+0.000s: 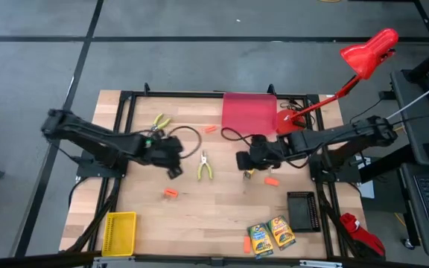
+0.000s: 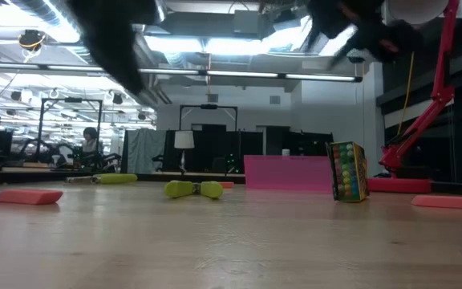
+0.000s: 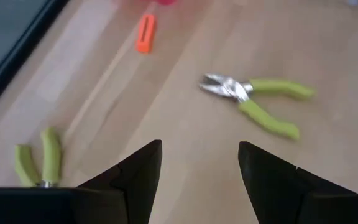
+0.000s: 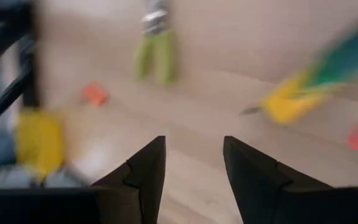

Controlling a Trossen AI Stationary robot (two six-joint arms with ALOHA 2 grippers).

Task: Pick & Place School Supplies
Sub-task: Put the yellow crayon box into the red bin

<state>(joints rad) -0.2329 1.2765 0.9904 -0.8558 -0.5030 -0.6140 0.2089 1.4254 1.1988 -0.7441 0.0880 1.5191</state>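
One pair of green-handled pliers [image 1: 205, 165] [image 3: 260, 99] lies flat on the table's middle, between my two grippers. A second pair [image 1: 159, 121] [image 3: 39, 162] lies toward the far left. Two crayon boxes [image 1: 271, 234] lie flat near the front edge, and another crayon box [image 2: 345, 170] stands upright on the table, blurred in the right wrist view [image 4: 316, 81]. Orange sticks [image 1: 170, 193] [image 1: 272, 180] [image 1: 210, 128] lie scattered. My left gripper [image 1: 173, 162] [image 3: 199, 180] hovers open left of the middle pliers. My right gripper [image 1: 244, 160] [image 4: 194, 174] hovers open to their right. Neither has anything between its fingers.
A red bin [image 1: 249, 112] stands at the far middle, a yellow bin [image 1: 119, 232] at the front left, and a black bin [image 1: 302, 211] at the front right. A red lamp [image 1: 363, 56] leans over the far right corner. A black cable [image 1: 188, 134] loops near the left gripper.
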